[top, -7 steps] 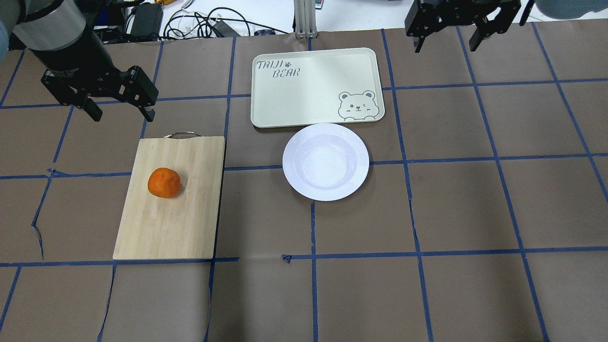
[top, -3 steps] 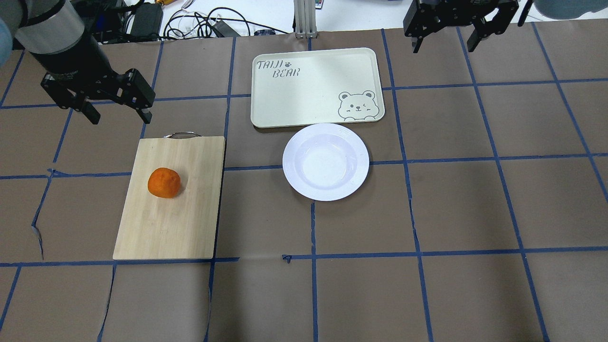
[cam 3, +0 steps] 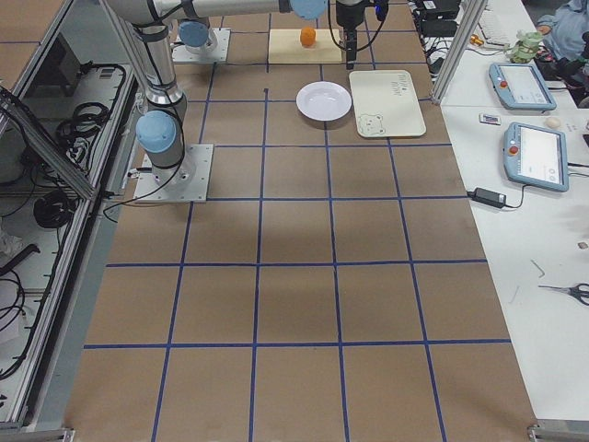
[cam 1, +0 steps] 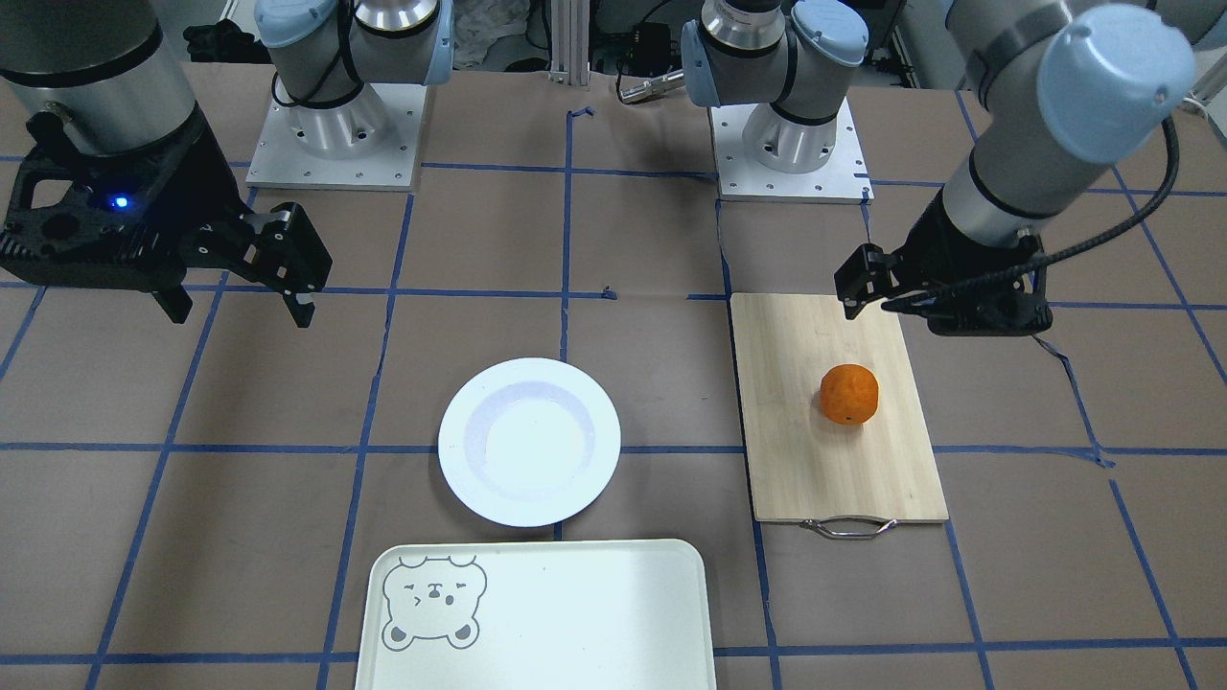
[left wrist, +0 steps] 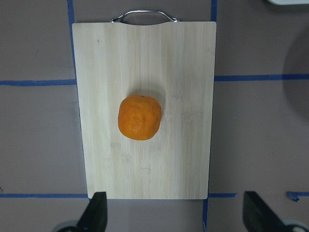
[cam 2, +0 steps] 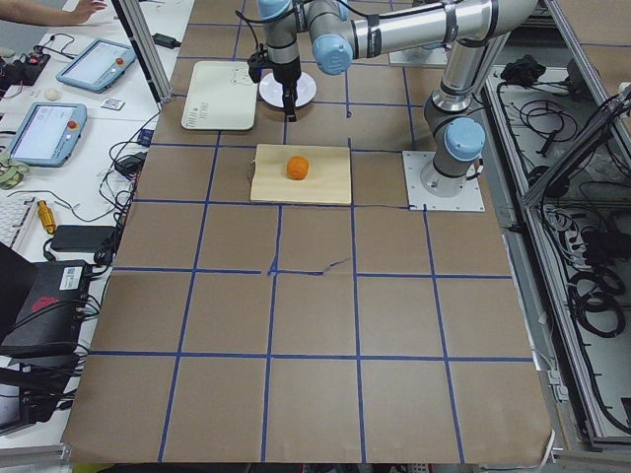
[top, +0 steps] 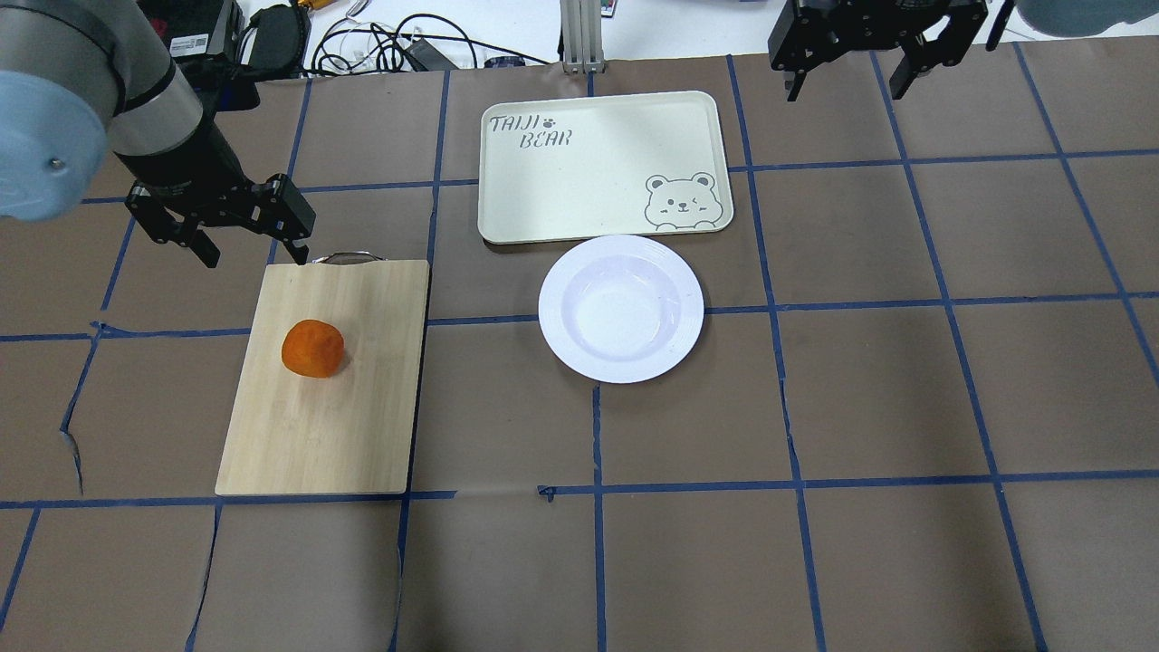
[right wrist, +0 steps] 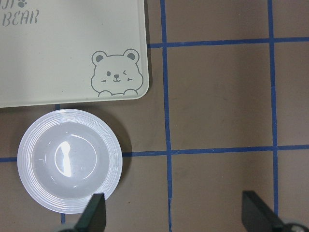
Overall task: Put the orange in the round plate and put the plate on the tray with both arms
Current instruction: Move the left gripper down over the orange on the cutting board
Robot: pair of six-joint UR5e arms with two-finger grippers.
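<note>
The orange (top: 312, 348) lies on a wooden cutting board (top: 362, 417), also plain in the left wrist view as the orange (left wrist: 140, 117). My left gripper (top: 255, 254) hangs open above the board's handle end, empty, well above the fruit. The white round plate (top: 621, 308) sits empty on the table, just in front of the cream tray (top: 579, 172) with its bear drawing. My right gripper (top: 847, 91) is open and empty, high over the table's far right, looking down on the plate (right wrist: 70, 160) and the tray (right wrist: 63, 58).
The cutting board's metal handle (top: 344, 257) points toward the table's far side. Cables and boxes (top: 380, 41) lie beyond the far edge. Blue tape lines cross the brown table cover, torn near the left edge (top: 72, 435). Both arm bases (cam 1: 331, 125) stand at the robot side.
My left arm has swung in toward the cutting board, bringing its open gripper to the handle end. The right gripper has barely moved. Orange, plate and tray are where they were.
</note>
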